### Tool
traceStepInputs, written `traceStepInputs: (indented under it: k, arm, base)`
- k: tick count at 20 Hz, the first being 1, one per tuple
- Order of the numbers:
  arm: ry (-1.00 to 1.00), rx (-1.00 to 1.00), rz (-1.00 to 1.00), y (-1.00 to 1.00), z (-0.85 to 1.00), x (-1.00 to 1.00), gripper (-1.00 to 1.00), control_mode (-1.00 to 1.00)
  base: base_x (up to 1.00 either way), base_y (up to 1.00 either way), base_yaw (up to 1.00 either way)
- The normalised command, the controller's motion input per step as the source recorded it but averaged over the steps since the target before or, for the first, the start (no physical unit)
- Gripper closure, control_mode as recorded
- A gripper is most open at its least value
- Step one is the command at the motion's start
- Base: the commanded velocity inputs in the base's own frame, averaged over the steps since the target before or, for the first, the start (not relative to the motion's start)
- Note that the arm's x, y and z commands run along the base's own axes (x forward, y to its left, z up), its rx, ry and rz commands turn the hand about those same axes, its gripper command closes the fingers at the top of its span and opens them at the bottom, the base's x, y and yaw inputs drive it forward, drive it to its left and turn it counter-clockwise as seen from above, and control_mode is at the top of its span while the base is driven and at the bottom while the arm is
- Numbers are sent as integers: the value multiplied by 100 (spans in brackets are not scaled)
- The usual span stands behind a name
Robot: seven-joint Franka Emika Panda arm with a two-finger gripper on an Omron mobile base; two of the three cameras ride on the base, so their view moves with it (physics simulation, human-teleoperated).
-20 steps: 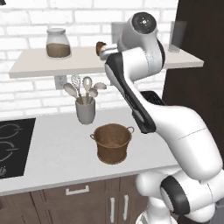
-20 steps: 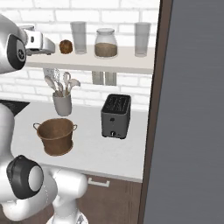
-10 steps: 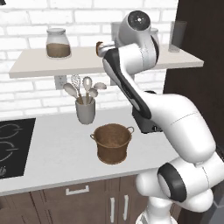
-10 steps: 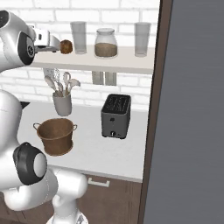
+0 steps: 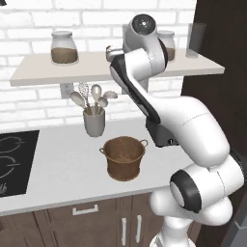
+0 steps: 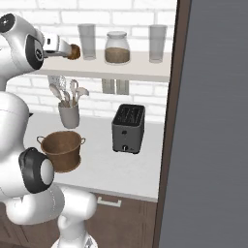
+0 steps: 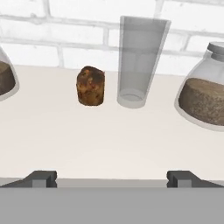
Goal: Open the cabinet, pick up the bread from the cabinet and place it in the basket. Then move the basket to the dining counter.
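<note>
I see the pincer (image 7: 112,177) spread wide at shelf height, gripping nothing. The bread (image 7: 90,85) stands on the shelf (image 7: 109,135) ahead, just beside a tall glass (image 7: 139,61). The basket (image 5: 124,157) sits on the counter (image 5: 62,159) below.

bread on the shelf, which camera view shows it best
The hand view: the bread stands whole and close on the shelf, left of a tall empty glass, with nothing in front of it. The right base view shows it small, just beyond the gripper. In the left base view the arm hides it.
</note>
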Motion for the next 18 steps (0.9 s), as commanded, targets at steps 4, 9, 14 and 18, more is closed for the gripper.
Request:
traceStepInputs:
  k: [4, 9, 14, 18]
  arm:
    - [0, 0, -4, 7, 0, 10, -100, -100]
    - [0, 0, 0, 8, 0, 20, -100, -100]
    - [0, 0, 0, 1, 0, 36, -100, -100]
    - [0, 0, 0, 0, 0, 29, -100, -100]
  base:
    - [0, 0, 0]
    - [0, 0, 0]
    - [0, 0, 0]
    - [0, 0, 0]
